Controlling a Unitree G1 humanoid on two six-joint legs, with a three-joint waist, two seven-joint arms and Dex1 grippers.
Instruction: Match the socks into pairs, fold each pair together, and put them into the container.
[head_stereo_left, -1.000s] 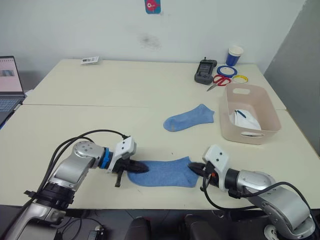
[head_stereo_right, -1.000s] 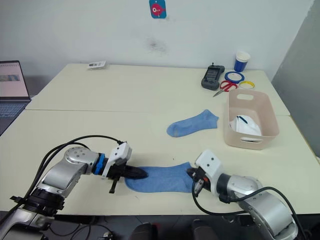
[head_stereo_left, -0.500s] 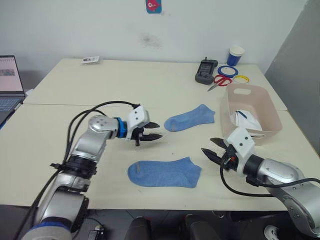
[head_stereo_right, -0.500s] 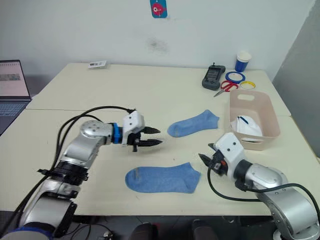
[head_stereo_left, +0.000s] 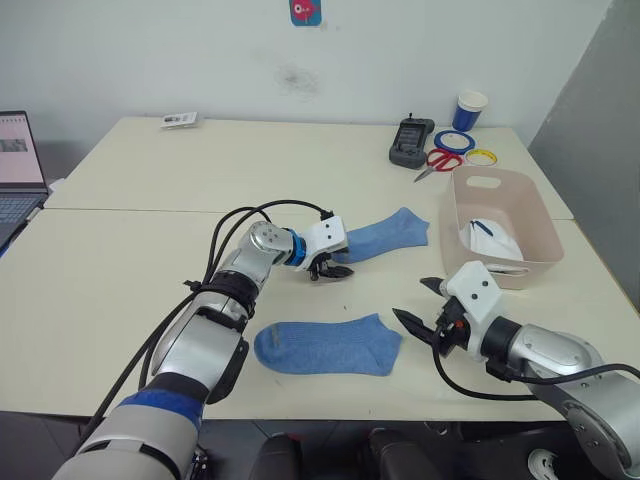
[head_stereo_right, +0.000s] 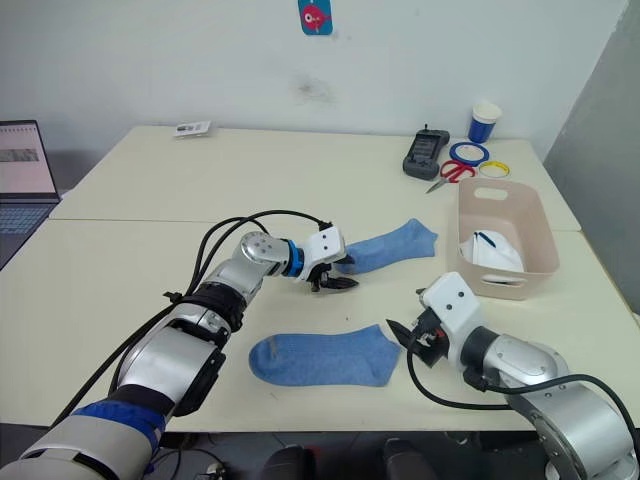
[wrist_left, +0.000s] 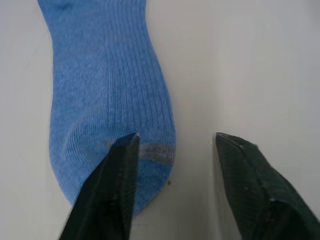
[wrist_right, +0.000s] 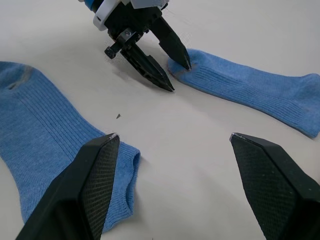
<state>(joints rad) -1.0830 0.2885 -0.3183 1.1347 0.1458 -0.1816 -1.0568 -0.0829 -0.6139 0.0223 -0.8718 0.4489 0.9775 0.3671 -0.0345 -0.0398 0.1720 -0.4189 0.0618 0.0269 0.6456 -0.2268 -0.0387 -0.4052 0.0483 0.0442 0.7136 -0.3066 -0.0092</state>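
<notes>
Two light blue socks lie flat on the table. The near sock (head_stereo_left: 328, 346) is by the front edge, and the far sock (head_stereo_left: 385, 235) is just left of the container (head_stereo_left: 545, 265), a pale pink bin with a white cloth item (head_stereo_left: 492, 240) inside. My left gripper (head_stereo_left: 335, 268) is open at the far sock's toe. In the left wrist view one of its fingertips (wrist_left: 127, 145) rests on the toe and the other is on bare table. My right gripper (head_stereo_left: 418, 303) stands wide open just right of the near sock's cuff (wrist_right: 122, 165), holding nothing.
At the back right are red scissors (head_stereo_left: 432, 162), tape rolls (head_stereo_left: 452, 142), a black device (head_stereo_left: 410, 142) and a blue-and-white paper cup (head_stereo_left: 469, 108). A laptop (head_stereo_left: 15, 170) sits at the far left and a small card (head_stereo_left: 180, 120) at the back.
Both grippers let go of the near blue sock and opened. My left gripper travelled back and right to the far sock's toe. My right gripper drew off to the right.
</notes>
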